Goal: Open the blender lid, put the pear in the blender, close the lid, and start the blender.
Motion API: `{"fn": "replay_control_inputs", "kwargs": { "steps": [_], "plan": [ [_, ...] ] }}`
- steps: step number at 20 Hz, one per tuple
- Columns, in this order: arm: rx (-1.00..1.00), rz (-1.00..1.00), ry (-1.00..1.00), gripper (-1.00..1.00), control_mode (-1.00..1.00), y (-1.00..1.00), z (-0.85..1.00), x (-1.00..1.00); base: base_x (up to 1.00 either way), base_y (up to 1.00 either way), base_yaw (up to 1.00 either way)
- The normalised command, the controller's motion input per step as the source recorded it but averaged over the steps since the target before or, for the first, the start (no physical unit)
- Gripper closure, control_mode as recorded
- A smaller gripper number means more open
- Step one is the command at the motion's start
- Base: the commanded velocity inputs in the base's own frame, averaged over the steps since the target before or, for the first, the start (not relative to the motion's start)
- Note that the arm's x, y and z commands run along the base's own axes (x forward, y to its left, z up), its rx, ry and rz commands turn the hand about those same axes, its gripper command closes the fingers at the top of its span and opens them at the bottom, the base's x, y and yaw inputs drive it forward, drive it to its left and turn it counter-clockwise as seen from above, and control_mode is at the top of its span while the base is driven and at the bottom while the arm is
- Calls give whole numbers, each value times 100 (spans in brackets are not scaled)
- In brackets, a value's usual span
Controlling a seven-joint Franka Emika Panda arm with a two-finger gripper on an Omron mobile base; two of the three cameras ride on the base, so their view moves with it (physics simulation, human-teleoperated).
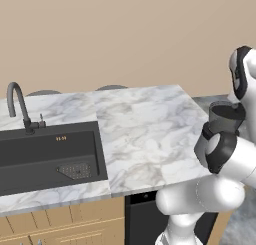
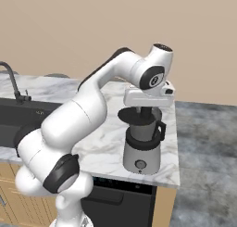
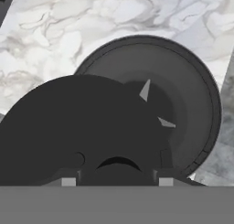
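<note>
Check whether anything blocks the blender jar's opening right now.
Partly. The hand holds the blender lid lifted just above the blender jar, shifted to one side, so it overhangs part of the mouth. The rest is open, blades visible inside.

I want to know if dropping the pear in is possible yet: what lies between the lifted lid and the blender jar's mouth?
Nothing: in the right base view the claw holds the blender lid just above the blender, shifted left, with only open air between.
</note>
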Motion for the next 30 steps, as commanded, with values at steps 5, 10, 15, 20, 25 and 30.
{"fn": "replay_control_inputs", "kwargs": {
  "steps": [5, 10, 15, 20, 25, 30],
  "plan": [
    [0, 0, -9, 100, -100, 0, -1, 5, 0, 0, 0],
    [0, 0, -17, 100, -100, 0, 0, 24, 0, 0, 0],
    [0, 0, -11, 100, -100, -8, -2, 9, 0, 0, 0],
    [-2, 0, 0, 100, -100, -17, -2, 6, 0, 0, 0],
    [-2, 0, 0, 100, -100, -11, 0, 26, 0, 0, 0],
    [0, 0, 0, 100, -100, -16, 0, 22, 0, 0, 0]
  ]
}}
